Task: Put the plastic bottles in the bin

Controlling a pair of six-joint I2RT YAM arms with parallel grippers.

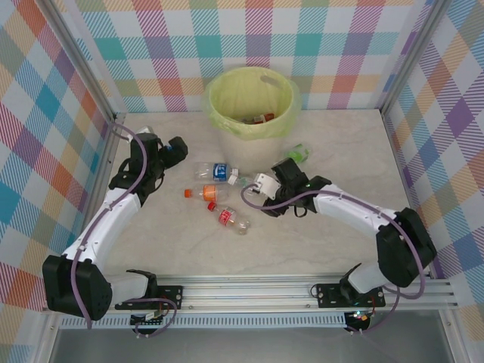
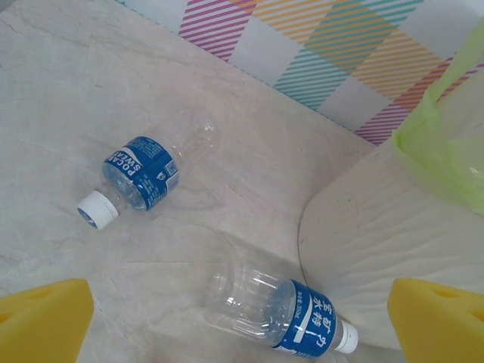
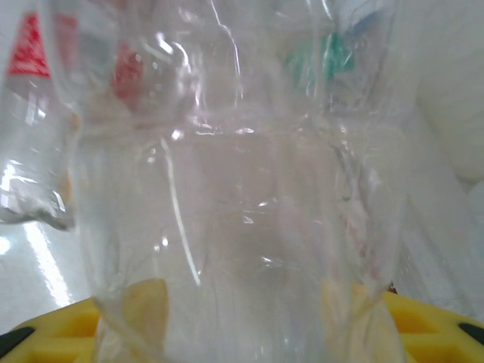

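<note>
Right wrist: your right gripper (image 3: 242, 325) is clamped on a clear crushed bottle (image 3: 242, 189), near the bin (image 1: 227, 106) but not over it.
Left gripper (image 2: 240, 321) hangs spread wide above the Pocari Sweat bottle (image 2: 140, 172) and a blue-label bottle (image 2: 299, 318) touching the bin wall, probably your next grab.

Pastel plaid walls (image 1: 45, 113) all round: teal, pink, orange, lilac checks. The desk (image 1: 340, 151) is pale marbled beige. The cream bin (image 2: 378, 249) wears a yellow-green bag (image 1: 227, 106). Along the clear bottles: a blue-labelled bottle (image 1: 218, 172) with a white cap, an orange-capped bottle (image 1: 206, 193), a red-labelled bottle (image 1: 229, 218), a green-capped bottle (image 1: 299, 153). The arms (image 1: 113, 212) are white with black joints. Yellow pads (image 2: 45, 321) on the left pincer (image 2: 242, 325); the right pincer's (image 3: 242, 318) yellow shows through a colourless bottle (image 3: 242, 189).
</note>
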